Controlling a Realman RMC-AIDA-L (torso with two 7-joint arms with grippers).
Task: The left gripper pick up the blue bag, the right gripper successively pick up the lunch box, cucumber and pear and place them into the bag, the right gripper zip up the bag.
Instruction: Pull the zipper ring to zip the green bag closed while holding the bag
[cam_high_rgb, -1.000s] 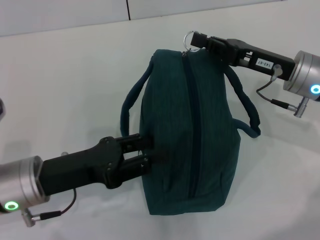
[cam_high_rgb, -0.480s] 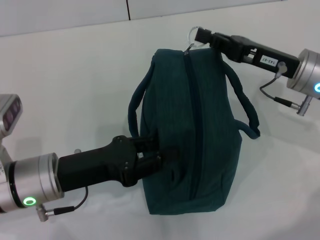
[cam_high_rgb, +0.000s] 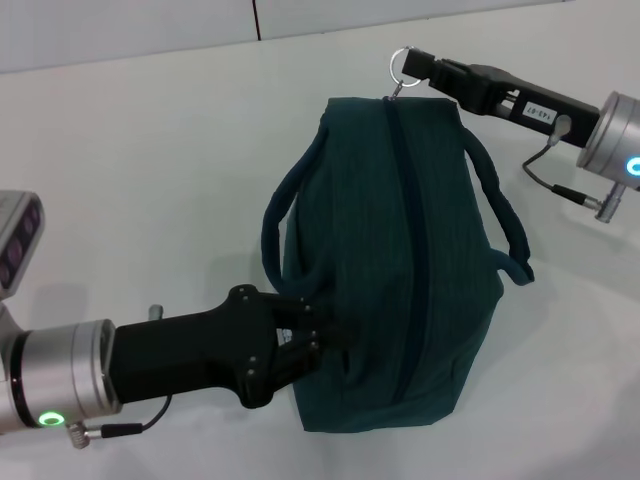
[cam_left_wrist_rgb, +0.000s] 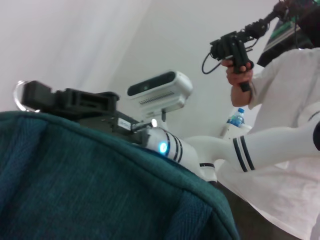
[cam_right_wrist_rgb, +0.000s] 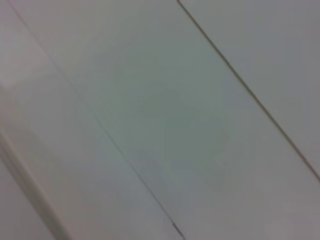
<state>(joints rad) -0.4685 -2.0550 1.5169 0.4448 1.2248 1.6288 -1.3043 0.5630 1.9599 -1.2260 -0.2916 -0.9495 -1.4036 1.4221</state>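
The blue bag (cam_high_rgb: 390, 260) lies on the white table (cam_high_rgb: 150, 150) with its long zipper (cam_high_rgb: 408, 230) drawn shut from end to end. My left gripper (cam_high_rgb: 318, 335) is closing on the bag's near left side, its fingers pressed into the fabric. At the bag's far end my right gripper (cam_high_rgb: 418, 68) is shut on the zipper's metal ring pull (cam_high_rgb: 402, 62). The left wrist view shows the bag's fabric (cam_left_wrist_rgb: 75, 185) close up, with the right gripper (cam_left_wrist_rgb: 37, 95) and the ring (cam_left_wrist_rgb: 19, 95) beyond it. The lunch box, cucumber and pear are out of view.
The bag's loop handles hang out to both sides (cam_high_rgb: 275, 215) (cam_high_rgb: 505, 225). A person (cam_left_wrist_rgb: 280, 125) holding a jointed control arm stands behind the robot's body in the left wrist view. The right wrist view shows only a pale panelled surface (cam_right_wrist_rgb: 160, 120).
The bag has shifted to the right and turned slightly. My right gripper moved right and a little farther away with the ring pull. My left arm pushed forward with the bag.
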